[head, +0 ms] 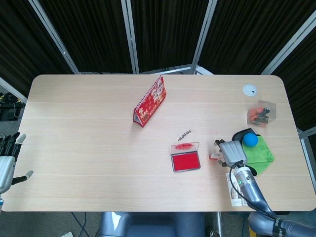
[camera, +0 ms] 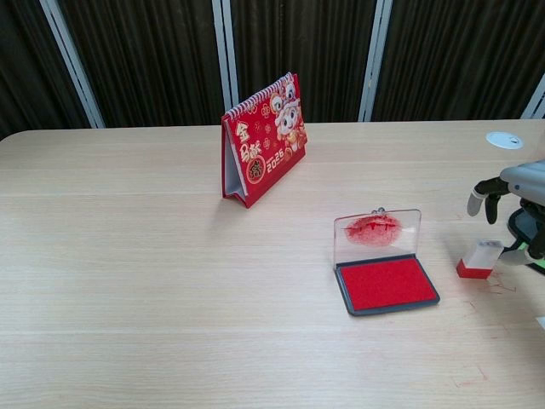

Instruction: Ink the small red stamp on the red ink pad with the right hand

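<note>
The small red stamp [head: 214, 156] with a white top stands on the table just right of the open red ink pad [head: 185, 161]; the chest view shows the stamp [camera: 479, 258] and the pad [camera: 385, 284] with its clear lid raised. My right hand [head: 231, 152] hovers right beside and slightly above the stamp, fingers bent downward and apart, holding nothing. In the chest view the right hand [camera: 515, 194] sits above and right of the stamp without touching it. My left hand [head: 7, 160] hangs off the table's left front edge, fingers spread.
A red desk calendar [head: 150, 101] stands mid-table. A small metal chain [head: 184, 134] lies behind the pad. A green cloth [head: 258, 152] with a blue ball [head: 250, 140], a clear box [head: 261, 113], a white disc [head: 250, 89] and a printed card [head: 239, 188] fill the right side.
</note>
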`<action>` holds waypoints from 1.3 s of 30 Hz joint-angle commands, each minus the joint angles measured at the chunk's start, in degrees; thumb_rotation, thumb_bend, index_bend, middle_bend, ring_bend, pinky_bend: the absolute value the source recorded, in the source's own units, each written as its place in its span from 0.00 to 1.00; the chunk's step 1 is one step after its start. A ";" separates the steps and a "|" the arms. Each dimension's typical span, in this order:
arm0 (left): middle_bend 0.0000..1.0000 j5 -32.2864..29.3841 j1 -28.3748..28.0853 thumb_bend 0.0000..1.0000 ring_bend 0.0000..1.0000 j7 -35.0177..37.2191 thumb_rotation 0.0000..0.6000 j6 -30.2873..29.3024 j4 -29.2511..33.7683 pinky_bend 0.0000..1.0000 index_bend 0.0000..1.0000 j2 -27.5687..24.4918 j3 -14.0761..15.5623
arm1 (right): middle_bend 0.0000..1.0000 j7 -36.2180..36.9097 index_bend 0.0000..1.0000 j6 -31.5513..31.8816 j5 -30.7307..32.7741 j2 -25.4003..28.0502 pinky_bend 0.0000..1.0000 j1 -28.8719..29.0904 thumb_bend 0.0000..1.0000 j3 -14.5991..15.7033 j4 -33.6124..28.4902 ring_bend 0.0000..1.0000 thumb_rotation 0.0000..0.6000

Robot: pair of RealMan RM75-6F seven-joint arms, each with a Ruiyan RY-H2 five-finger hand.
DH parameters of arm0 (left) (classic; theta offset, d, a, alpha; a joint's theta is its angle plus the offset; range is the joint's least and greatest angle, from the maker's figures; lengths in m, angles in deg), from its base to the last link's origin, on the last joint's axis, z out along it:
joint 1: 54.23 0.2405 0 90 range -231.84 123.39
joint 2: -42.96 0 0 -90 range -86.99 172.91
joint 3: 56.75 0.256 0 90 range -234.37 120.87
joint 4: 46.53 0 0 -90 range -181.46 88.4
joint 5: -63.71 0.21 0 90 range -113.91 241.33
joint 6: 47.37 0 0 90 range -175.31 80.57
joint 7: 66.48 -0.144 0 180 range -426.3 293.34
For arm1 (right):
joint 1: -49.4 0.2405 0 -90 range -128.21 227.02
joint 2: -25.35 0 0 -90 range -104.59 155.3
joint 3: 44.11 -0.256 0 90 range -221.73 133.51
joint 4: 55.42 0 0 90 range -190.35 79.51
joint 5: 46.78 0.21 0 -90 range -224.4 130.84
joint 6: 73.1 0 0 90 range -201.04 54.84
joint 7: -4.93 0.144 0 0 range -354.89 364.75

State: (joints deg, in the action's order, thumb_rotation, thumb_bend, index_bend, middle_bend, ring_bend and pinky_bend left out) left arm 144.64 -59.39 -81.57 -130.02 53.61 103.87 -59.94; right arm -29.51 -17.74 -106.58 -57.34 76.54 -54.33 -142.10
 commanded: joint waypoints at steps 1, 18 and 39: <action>0.00 -0.25 -0.13 0.00 0.00 0.01 1.00 0.44 0.18 0.00 0.00 -0.16 0.14 | 0.41 -2.22 0.33 0.39 3.61 -1.61 1.00 0.98 0.21 0.13 1.27 0.80 1.00; 0.00 -0.14 -0.32 0.00 0.00 -0.39 1.00 0.33 0.65 0.00 0.00 -0.19 0.46 | 0.46 -1.06 0.39 1.12 8.15 -2.76 1.00 2.82 0.26 0.95 0.84 0.80 1.00; 0.00 0.17 -0.43 0.00 0.00 0.63 1.00 0.22 1.00 0.00 0.00 -0.80 0.68 | 0.57 -1.44 0.52 3.01 9.20 -4.84 1.00 4.56 0.37 2.39 2.16 0.80 1.00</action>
State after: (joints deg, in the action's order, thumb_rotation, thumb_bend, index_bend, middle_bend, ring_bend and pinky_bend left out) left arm 144.82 -59.82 -80.94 -129.80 54.61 103.07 -59.25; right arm -30.96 -14.73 -97.39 -62.19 81.08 -51.96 -139.94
